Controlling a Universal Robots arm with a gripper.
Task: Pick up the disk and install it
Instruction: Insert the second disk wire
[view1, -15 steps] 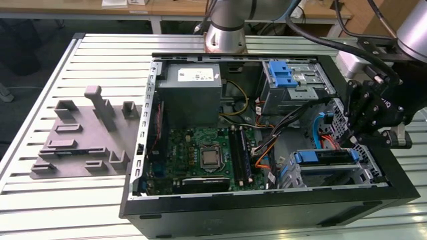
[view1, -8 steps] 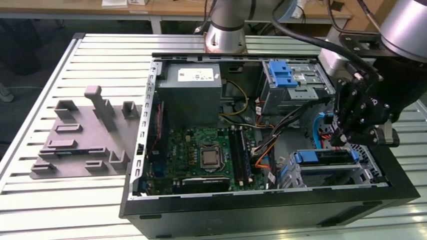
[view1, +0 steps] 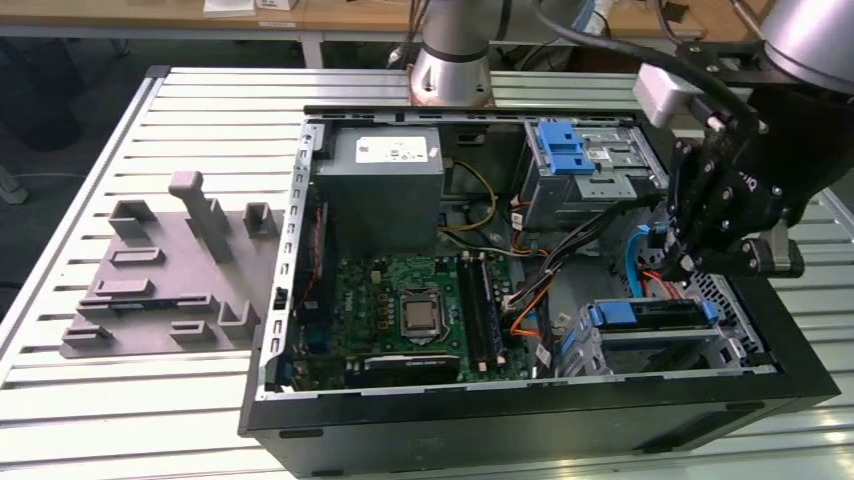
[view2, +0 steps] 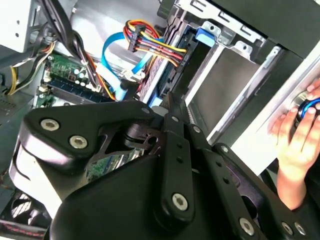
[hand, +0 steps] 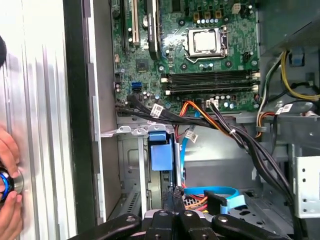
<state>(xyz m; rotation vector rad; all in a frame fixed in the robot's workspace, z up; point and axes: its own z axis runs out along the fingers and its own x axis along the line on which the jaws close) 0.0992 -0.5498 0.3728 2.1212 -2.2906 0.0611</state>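
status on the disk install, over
Gripper shut, tips at the drive bay. Disk in the bay, blue carrier end showing. Blue cable close by; a person's hand outside the case.

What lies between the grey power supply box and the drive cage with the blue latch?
A bundle of yellow and black wires, in the exterior view.

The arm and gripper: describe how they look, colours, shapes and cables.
The arm is a silver-grey tube with a wide round joint in the exterior view. Black cables run past a pale grey block. The gripper is black, built of flat linkage bars pinned with round silver screws.
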